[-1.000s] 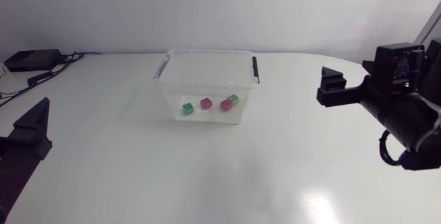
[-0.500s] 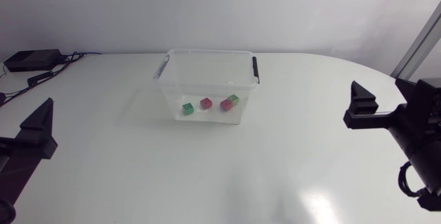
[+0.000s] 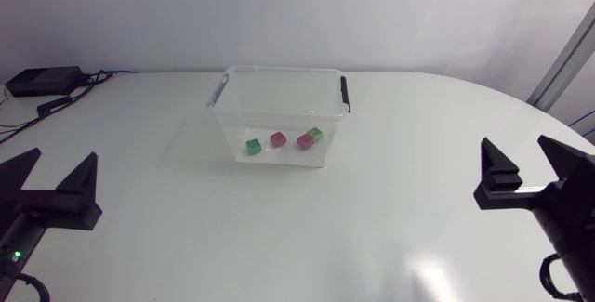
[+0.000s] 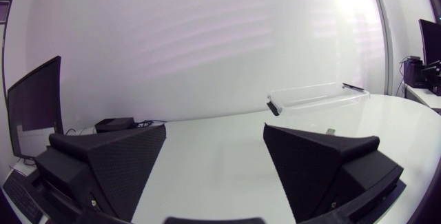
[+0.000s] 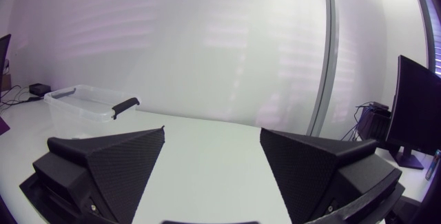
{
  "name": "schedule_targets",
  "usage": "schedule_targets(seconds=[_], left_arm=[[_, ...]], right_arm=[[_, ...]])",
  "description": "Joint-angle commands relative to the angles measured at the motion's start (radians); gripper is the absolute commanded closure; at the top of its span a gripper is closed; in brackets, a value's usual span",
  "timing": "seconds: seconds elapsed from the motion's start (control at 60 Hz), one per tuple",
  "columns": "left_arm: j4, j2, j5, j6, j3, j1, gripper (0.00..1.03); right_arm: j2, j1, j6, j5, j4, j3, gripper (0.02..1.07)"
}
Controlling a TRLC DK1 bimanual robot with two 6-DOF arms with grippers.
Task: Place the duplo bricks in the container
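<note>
Left gripper point(image 3: 63, 157): released, fingers wide apart, nothing between them. It hovers well above the left edge of the table point(image 3: 279, 237), well apart from the container point(image 3: 279, 107).

Right gripper point(image 3: 514, 144): also released, fingers spread, holding nothing. It sits at the right edge, well apart from the container.

The container is clear, lidless and upright, at mid-table toward the far side. There is a black latch point(image 3: 345, 94) on its right end and a second one on the left end.

All four bricks are inside, on the container floor, in a loose row:
- green brick point(image 3: 253, 146) at the left
- red brick point(image 3: 278, 139) next, apart from the green
- pink brick point(image 3: 304, 141) right of the red
- lime brick point(image 3: 315, 134) just behind the pink. They look to be touching, but I can't confirm.

A black box point(image 3: 42, 81) with cables is at the far-left corner of the table.

Left wrist view: left gripper point(image 4: 213, 127) is open over bare table, with the container point(image 4: 313, 96) far ahead, past one finger, and the black box point(image 4: 114, 123) far ahead, past the other.

Right wrist view: right gripper point(image 5: 211, 130) is open over bare table, with the container point(image 5: 89, 101) far ahead, off to one side. The bricks can't be made out there.
</note>
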Motion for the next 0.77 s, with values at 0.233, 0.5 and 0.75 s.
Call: schedule_targets(seconds=[0.233,0.5,0.75], left_arm=[[0.029,-0.057,-0.028,-0.098,-0.105,-0.055,0.05],[0.037,-0.091,-0.042,-0.146,-0.162,-0.089,0.05],[0.037,-0.091,-0.042,-0.146,-0.162,-0.089,0.05]], right_arm=[[-0.163,-0.09,0.072,-0.12,-0.071,-0.119,0.07],[-0.272,-0.148,0.11,-0.206,-0.114,-0.186,0.07],[-0.272,-0.148,0.11,-0.206,-0.114,-0.186,0.07]])
